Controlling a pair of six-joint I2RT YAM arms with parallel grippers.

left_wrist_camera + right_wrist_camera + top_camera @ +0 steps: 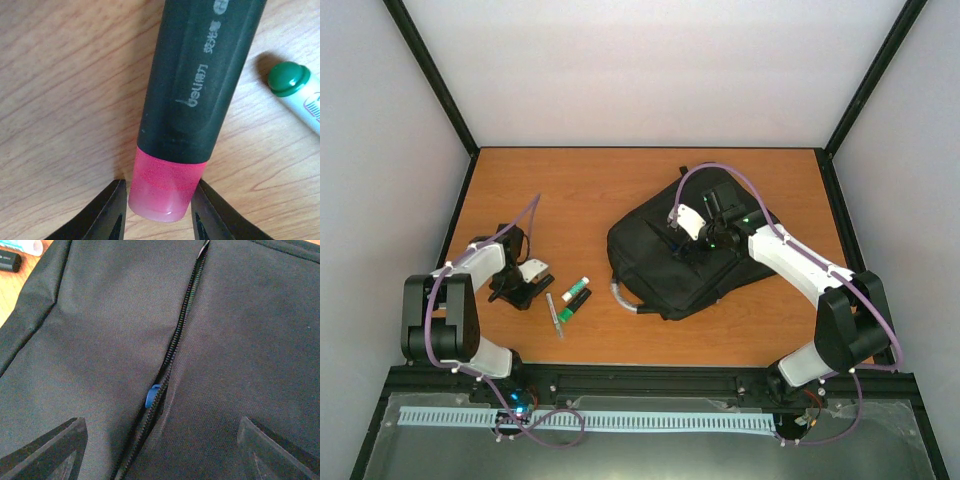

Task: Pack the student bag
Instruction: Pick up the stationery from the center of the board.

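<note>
Right, bag [665, 270] lay flat on the table [570, 185], right of centre, with its grey loop [623, 297] at the near-left corner. The zip [172, 355] ran up the middle of the right wrist view, teeth slightly parted, and a small blue tab [152, 396] showed in the gap. The right gripper [160, 450] sat over the bag, jaws wide apart, one either side of the zip line with only fabric between them. It held nothing.

The left gripper [160, 212] was down at the table, well left of the bag. Its fingers [112, 215] flanked the pink end [162, 185] of a dark highlighter [200, 85] that lay flat on the wood. Both tips were right up against the pink end, but I couldn't tell if that was a real clamp or only contact.

A green-capped marker [295, 87] lay just beside the highlighter, not touching it. From the top camera, a clear pen [555, 315] lay near the left gripper, on the bag side.
</note>
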